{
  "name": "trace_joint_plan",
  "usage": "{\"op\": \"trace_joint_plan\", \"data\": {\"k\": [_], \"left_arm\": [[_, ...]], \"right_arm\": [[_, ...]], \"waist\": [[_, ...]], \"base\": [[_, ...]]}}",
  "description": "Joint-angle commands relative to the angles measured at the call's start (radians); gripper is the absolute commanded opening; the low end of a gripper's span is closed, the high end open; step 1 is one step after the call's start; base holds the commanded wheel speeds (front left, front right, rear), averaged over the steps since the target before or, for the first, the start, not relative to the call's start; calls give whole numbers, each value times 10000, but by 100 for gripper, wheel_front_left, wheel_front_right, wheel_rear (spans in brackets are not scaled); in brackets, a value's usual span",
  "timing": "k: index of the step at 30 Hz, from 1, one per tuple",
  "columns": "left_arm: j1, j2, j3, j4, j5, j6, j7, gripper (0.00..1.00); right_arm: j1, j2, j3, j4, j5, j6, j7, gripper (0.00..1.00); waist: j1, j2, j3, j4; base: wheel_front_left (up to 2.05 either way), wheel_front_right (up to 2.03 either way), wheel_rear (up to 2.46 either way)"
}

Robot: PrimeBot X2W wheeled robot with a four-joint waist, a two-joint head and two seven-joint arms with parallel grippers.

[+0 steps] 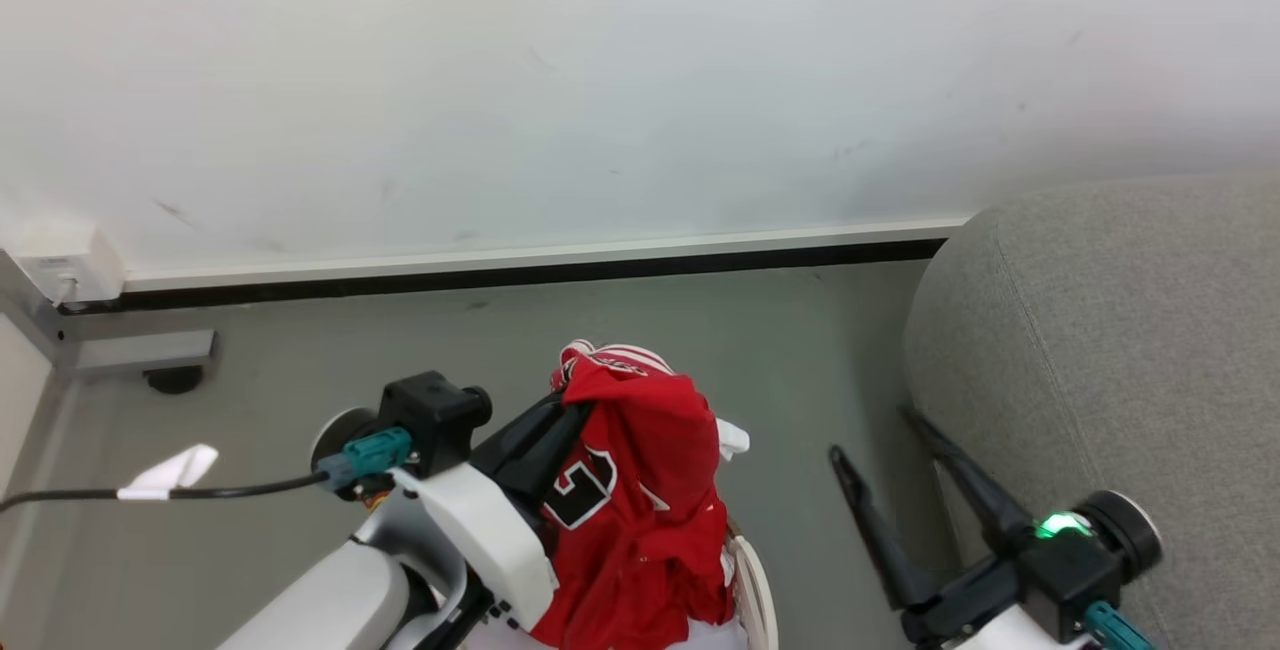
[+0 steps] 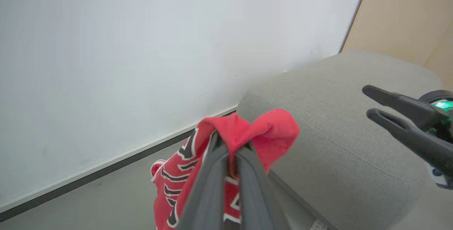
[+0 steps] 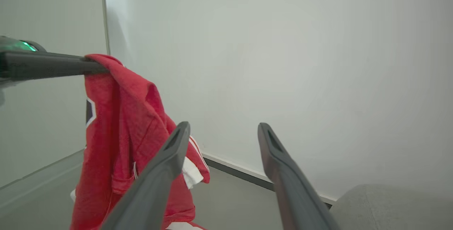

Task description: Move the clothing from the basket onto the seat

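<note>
Nearest, at about seven o'clock in the head view, the left gripper (image 1: 560, 420) is clenched on the red jersey (image 1: 640, 490). The left wrist view shows its two dark fingers (image 2: 212, 173) pressed together, with a fold of red cloth bunched over their tips. The jersey hangs down from that pinch, a black white-edged numeral facing out, striped trim at its top and a small white tag at its side. Just below its hem, at six o'clock, a curved sliver of the basket (image 1: 757, 595) rim shows. I cannot tell whether the cloth touches it.

At five o'clock the right gripper (image 1: 873, 435) is released, its fingers spread wide and holding nothing, apart from the jersey and close beside the seat (image 1: 1100, 330).

The seat, light-grey and round-edged, sits at three o'clock with no clothing on it. The jersey hangs over the grey floor (image 1: 780, 330), to the seat's left.

A black cable (image 1: 200, 490) with a white tag runs off toward nine o'clock. Farthest, at twelve, a dark skirting strip (image 1: 500, 277) runs along the foot of the pale wall (image 1: 600, 80).
</note>
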Motion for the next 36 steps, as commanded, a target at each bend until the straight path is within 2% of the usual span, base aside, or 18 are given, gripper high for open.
{"op": "trace_joint_plan", "data": {"k": [1,6,10,14,21,22,23,28,30,31,36], "left_arm": [[124,157,7,-376,-72,108,189,0],[199,327,-64,-1066,-90,272,609,0],[253,177,-196,-1285,-112,318,679,0],[253,-20,-410,-1370,-90,272,747,0],[214,-338,-852,-1594,-79,77,859,0],[204,-360,-893,-1605,-70,73,879,0],[201,-399,-924,-1617,-77,60,849,0],[211,-415,-894,-1513,26,234,732,0],[250,-362,-831,-1471,74,318,624,45],[303,-338,-788,-1439,70,368,583,100],[752,-181,-478,-1240,245,803,-71,100]], "right_arm": [[-396,-351,569,80,289,-23,4,100],[-1815,-1388,2891,737,1138,-23,4,100],[-2966,-1757,4586,1441,1919,-23,4,100],[-3900,-1609,5987,2057,2759,-21,4,100],[-4535,-829,6945,2929,3853,-21,5,100],[-4620,-763,7030,3060,3903,-23,4,47],[-4659,-666,7154,3129,4119,-23,4,0],[-4713,-495,6910,3248,4618,-23,4,0],[-4640,-476,6602,3238,4596,-23,2,0],[-4595,-480,6471,3241,4563,-23,2,0],[-4485,-512,5713,3155,4382,-23,-1,0]], "waist": [[2,0,-59,44],[2,0,-180,102],[2,0,-264,215],[2,0,-319,376],[2,0,-426,653],[2,0,-438,697],[2,0,-452,744],[2,0,-475,890],[2,0,-458,925],[2,0,-453,940],[2,0,-392,982]], "base": [[0,0,0],[0,0,0],[0,0,0],[0,0,0],[0,0,0],[0,0,0],[0,0,0],[0,0,0],[0,0,0],[0,0,0],[0,0,0]]}}
